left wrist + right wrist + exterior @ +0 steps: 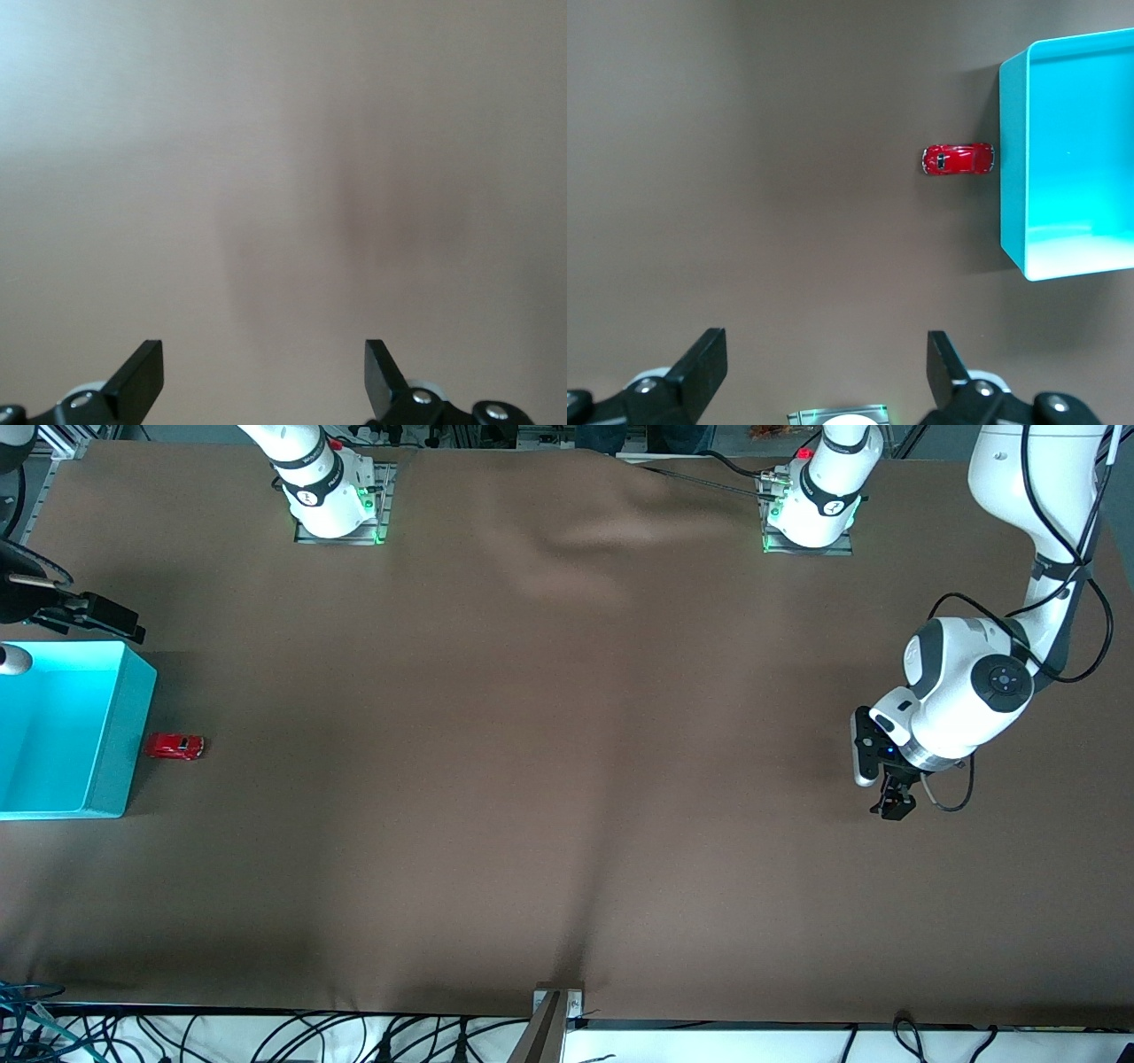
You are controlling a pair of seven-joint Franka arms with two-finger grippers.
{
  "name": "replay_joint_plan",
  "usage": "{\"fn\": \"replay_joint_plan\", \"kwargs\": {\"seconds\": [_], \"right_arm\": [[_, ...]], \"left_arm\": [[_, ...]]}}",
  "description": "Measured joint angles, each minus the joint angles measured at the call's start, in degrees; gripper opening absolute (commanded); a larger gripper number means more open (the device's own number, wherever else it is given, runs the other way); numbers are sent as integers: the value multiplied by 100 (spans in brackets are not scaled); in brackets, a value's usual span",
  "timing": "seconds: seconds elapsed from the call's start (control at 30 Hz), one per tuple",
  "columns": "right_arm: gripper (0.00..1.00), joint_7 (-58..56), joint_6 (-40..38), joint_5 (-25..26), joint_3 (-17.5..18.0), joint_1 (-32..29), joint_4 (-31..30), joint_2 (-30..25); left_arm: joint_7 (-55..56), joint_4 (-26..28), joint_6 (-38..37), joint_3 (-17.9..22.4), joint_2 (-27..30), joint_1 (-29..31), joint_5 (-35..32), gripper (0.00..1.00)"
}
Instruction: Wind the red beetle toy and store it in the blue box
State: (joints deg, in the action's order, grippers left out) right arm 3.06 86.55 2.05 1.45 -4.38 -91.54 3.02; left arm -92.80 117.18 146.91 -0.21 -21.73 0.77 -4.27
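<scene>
The red beetle toy [174, 746] lies on the brown cloth close beside the blue box [124, 735], on the box's side toward the left arm's end. The box stands open-topped at the right arm's end of the table and looks empty. In the right wrist view the toy [958, 159] and the box [1013, 159] show from above. My right gripper [106, 618] is open and empty, high over the cloth by the box's corner; its fingers [700, 363] stand wide apart. My left gripper [893, 804] is open and empty, over bare cloth at the left arm's end, where it waits [264, 376].
The brown cloth [567, 779] covers the table and has soft wrinkles near the middle. The right arm's base [332, 500] and the left arm's base [811, 514] stand along the table's farthest edge. A metal bracket [554, 1019] and cables lie at the nearest edge.
</scene>
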Motion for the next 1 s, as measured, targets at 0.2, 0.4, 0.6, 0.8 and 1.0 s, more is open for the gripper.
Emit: {"fn": "replay_joint_plan", "kwargs": {"seconds": [0.2, 0.4, 0.6, 0.8, 1.0], "right_arm": [[100, -608, 219, 39, -14, -2, -4, 344], [100, -1890, 429, 200, -107, -34, -18, 683], [100, -3454, 955, 239, -297, -84, -168, 962], [100, -5169, 1542, 241, -522, -109, -425, 1200], [100, -6874, 2343, 241, -625, -261, -761, 1483]], "left_arm": [[174, -18, -366, -17, 518, -50, 1, 100], [1182, -21, -980, -19, 913, -111, 1, 100], [2296, -42, -1564, -30, 1184, -167, 24, 100], [3536, -87, -2180, -48, 1426, -238, 456, 100], [4565, -149, -2801, -44, 1734, -250, 924, 100]]}}
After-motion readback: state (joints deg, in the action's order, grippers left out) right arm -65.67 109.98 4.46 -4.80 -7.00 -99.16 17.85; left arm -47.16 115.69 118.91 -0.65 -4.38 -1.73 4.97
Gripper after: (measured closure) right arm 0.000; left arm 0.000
